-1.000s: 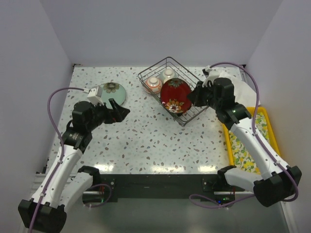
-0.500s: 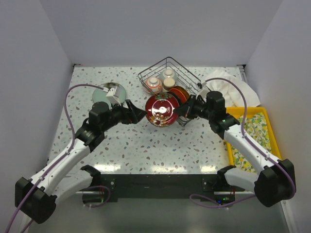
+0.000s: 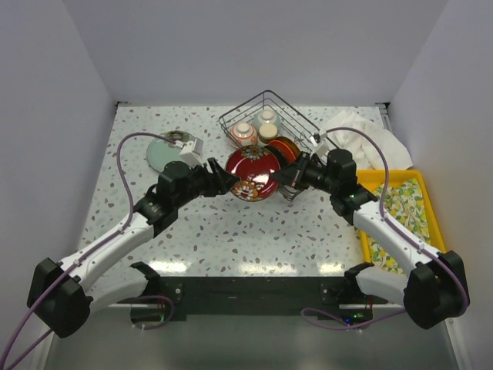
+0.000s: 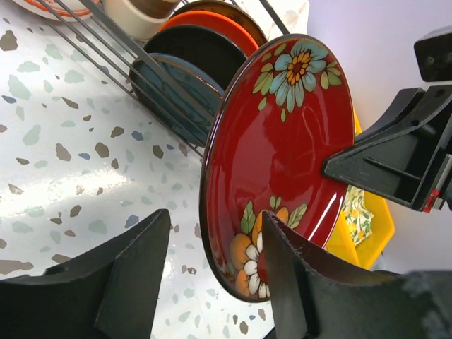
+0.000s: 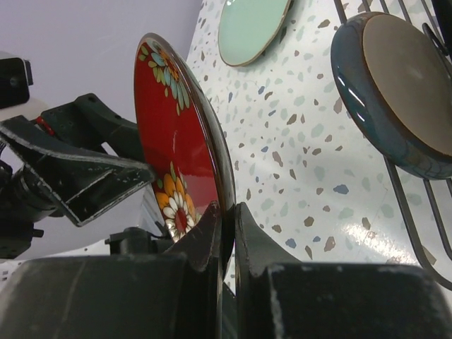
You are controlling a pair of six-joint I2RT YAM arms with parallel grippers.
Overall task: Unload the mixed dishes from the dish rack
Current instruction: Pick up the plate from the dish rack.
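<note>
My right gripper (image 3: 279, 176) is shut on the rim of the red floral plate (image 3: 253, 173) and holds it on edge above the table, just left of the dish rack (image 3: 296, 119). The wrist view shows both fingers pinching the rim (image 5: 227, 219). My left gripper (image 3: 227, 183) is open, with its fingers (image 4: 134, 268) on either side of the plate's lower edge (image 4: 282, 155), not closed on it. In the rack stand a teal plate (image 4: 166, 85), a black plate (image 4: 198, 53), an orange-red plate (image 4: 212, 25) and small cups (image 3: 243, 135).
A pale green plate (image 3: 163, 154) lies flat on the table at the back left. A white cloth (image 3: 362, 142) lies right of the rack. A yellow tray (image 3: 397, 216) sits along the right edge.
My right gripper lifted the red floral plate out of the rack and carried it left. My left arm swung right, and its open jaws now straddle the plate's edge.
</note>
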